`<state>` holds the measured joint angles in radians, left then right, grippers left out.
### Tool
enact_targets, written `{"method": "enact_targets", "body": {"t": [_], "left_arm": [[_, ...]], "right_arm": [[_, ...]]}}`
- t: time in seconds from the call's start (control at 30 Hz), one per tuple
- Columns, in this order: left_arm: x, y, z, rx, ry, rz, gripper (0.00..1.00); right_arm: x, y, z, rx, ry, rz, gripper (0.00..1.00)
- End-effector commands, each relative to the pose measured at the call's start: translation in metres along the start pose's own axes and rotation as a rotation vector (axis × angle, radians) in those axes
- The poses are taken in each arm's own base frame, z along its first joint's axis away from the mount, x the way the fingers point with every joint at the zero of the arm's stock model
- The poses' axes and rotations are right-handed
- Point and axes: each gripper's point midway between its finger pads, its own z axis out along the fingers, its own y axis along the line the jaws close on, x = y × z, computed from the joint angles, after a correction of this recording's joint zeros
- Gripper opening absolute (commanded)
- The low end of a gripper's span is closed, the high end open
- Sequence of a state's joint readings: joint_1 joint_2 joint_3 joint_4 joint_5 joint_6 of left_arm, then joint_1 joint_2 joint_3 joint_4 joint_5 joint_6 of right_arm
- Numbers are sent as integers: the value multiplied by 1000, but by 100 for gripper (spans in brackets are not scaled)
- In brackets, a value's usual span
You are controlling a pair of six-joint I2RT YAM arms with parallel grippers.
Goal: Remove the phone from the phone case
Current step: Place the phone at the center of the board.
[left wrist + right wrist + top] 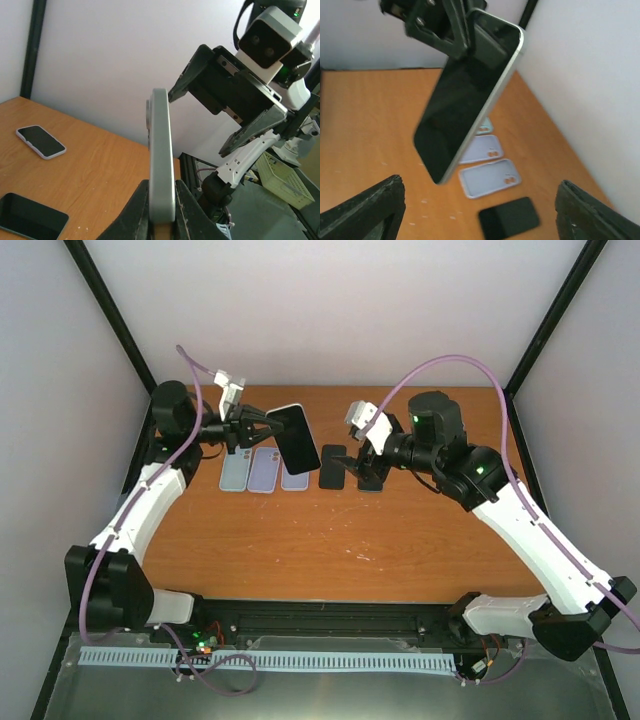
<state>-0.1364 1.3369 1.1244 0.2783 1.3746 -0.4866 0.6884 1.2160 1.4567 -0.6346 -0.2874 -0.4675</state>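
My left gripper [262, 427] is shut on one end of the phone [296, 436] and holds it up off the table with the dark screen tilted toward the right arm. A pale grey-green rim, the phone case [496, 85], wraps the phone [465, 100]. In the left wrist view the case [161, 160] is edge-on, pinched between both fingers [131, 215]. My right gripper [480, 215] is open with nothing between its jaws. It faces the phone from a short way off, apart from it [362, 462].
Three empty pale cases [235, 472], [263, 470], [293, 479] lie in a row on the wooden table [330, 540] under the held phone. A bare black phone [332, 466] lies to their right. Another phone [372, 480] lies under the right gripper.
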Motion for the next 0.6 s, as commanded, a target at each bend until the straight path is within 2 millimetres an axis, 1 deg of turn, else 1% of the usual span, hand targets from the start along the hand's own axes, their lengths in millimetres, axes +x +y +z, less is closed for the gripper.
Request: {"method": "enact_targets", "body": {"t": [0.0, 0.13, 0.27, 0.57], "left_arm": [[-13, -18, 13, 67, 15, 133, 1], [-11, -19, 19, 80, 20, 129, 1], [-12, -16, 23, 72, 12, 100, 1], [-14, -19, 35, 93, 8, 73, 1]], "right_arm": [[-6, 26, -1, -224, -42, 242, 79], [-6, 18, 3, -265, -58, 396, 72], [-7, 20, 9, -331, -74, 512, 67], [-1, 20, 31, -382, -65, 626, 57]]}}
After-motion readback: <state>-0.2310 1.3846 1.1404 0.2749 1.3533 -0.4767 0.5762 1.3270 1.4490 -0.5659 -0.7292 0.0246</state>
